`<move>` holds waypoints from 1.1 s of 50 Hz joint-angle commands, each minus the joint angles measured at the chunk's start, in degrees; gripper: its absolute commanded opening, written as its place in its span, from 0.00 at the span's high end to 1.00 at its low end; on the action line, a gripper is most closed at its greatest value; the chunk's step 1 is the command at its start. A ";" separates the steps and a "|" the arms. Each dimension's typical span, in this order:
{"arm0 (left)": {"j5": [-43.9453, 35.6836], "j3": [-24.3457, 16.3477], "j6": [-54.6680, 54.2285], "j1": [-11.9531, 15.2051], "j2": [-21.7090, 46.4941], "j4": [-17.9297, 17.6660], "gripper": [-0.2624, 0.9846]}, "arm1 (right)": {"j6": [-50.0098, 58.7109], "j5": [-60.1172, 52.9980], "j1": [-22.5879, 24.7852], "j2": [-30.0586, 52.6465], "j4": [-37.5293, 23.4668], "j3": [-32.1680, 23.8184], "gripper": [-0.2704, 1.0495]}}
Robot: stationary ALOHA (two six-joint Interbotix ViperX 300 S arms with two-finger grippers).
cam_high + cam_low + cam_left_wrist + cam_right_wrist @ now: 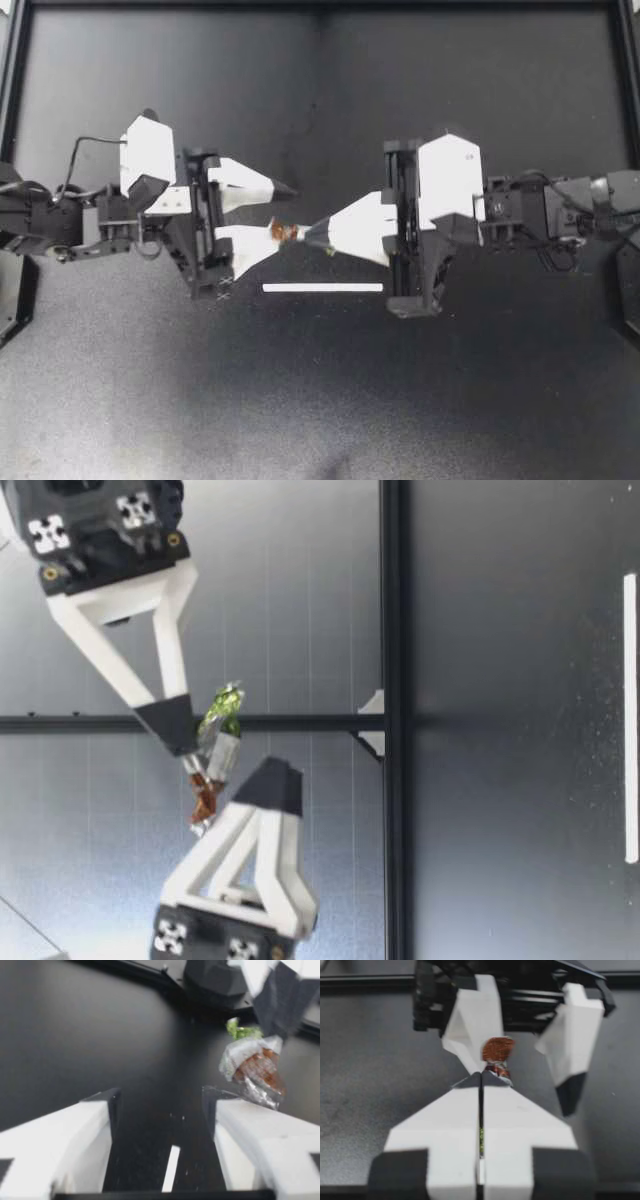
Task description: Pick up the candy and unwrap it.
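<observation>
dark matte table (320, 400), black frame at its edges — one thin white strip (322, 288) lying flat

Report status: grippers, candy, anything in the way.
Right gripper shut on the candy, held off the table. Left gripper open, candy by one fingertip, not gripped. White strip on the table, apart from both.

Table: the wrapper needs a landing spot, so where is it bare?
Bare: the table on the near side of the white strip, and the far stretch beyond the grippers. Crowded: the middle, where my left gripper and my right gripper meet at the candy.
</observation>
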 commanded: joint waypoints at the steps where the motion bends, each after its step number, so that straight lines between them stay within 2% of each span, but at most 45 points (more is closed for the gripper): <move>1: -0.26 0.26 0.09 0.18 -2.37 1.41 0.35 | -0.09 0.35 -0.53 -1.67 0.09 -0.44 0.93; 8: -1.58 2.46 1.32 0.00 -6.15 3.69 0.40 | -0.09 0.70 -0.70 -1.67 0.18 0.09 0.93; 17: -2.20 4.31 3.25 0.00 -10.20 3.69 0.66 | -0.09 0.70 -0.62 -1.41 0.53 0.09 0.93; 26: -2.46 4.92 3.34 -0.53 -10.63 4.04 0.79 | -0.18 0.70 -0.62 -1.23 0.53 0.35 0.93; 46: -2.99 4.48 3.34 -0.97 -10.81 4.13 0.81 | -0.26 0.70 -0.62 -1.85 0.53 1.49 0.91; 50: -2.99 4.57 3.34 -0.97 -11.07 4.13 0.81 | -0.26 0.70 -0.62 -1.85 0.53 1.85 0.86; 55: -2.99 4.83 3.34 -0.88 -11.51 4.13 0.81 | -0.26 0.44 -0.62 -2.11 0.53 2.29 0.73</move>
